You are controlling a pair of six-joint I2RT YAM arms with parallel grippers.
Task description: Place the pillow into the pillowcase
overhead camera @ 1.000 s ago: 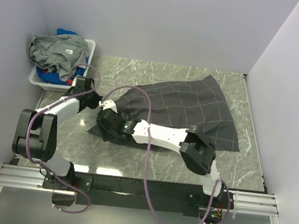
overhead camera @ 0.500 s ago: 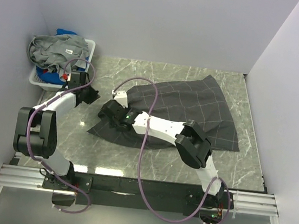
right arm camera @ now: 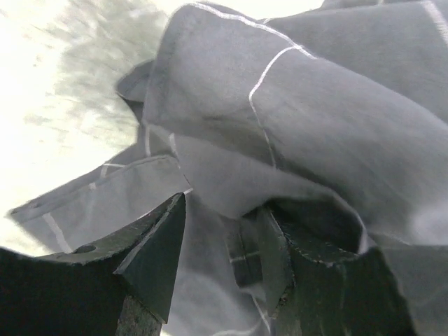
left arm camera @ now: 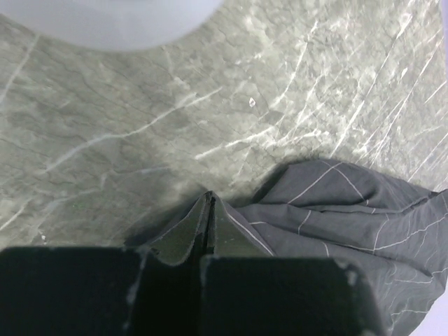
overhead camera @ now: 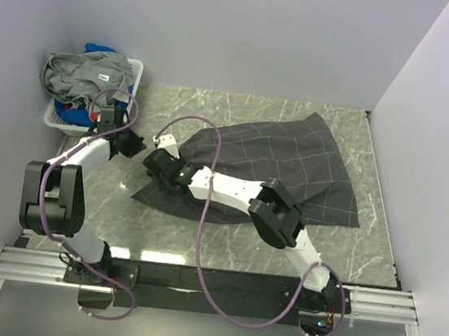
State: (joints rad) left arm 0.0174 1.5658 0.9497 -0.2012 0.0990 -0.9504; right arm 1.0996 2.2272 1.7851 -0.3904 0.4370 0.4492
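Observation:
The dark grey pillowcase [overhead camera: 278,162] with a pale grid lies spread over the middle and right of the table; it also shows in the left wrist view [left arm camera: 350,203] and fills the right wrist view [right arm camera: 301,105]. The cream pillow is not visible in any view. The white camera mount on my right wrist is at the cloth's left end. My right gripper [overhead camera: 158,164] [right arm camera: 220,245] is open, its fingers on either side of a bunched fold of the pillowcase. My left gripper [overhead camera: 135,145] [left arm camera: 210,203] is shut and empty, just left of the cloth's edge.
A white basket [overhead camera: 142,68] heaped with grey, blue and red clothes stands at the back left corner. Grey marble tabletop [overhead camera: 224,242] is bare along the front. Pale walls close in the left, back and right sides.
My right gripper has moved away from me along the pillowcase's left end. My left gripper has barely moved, still off the cloth.

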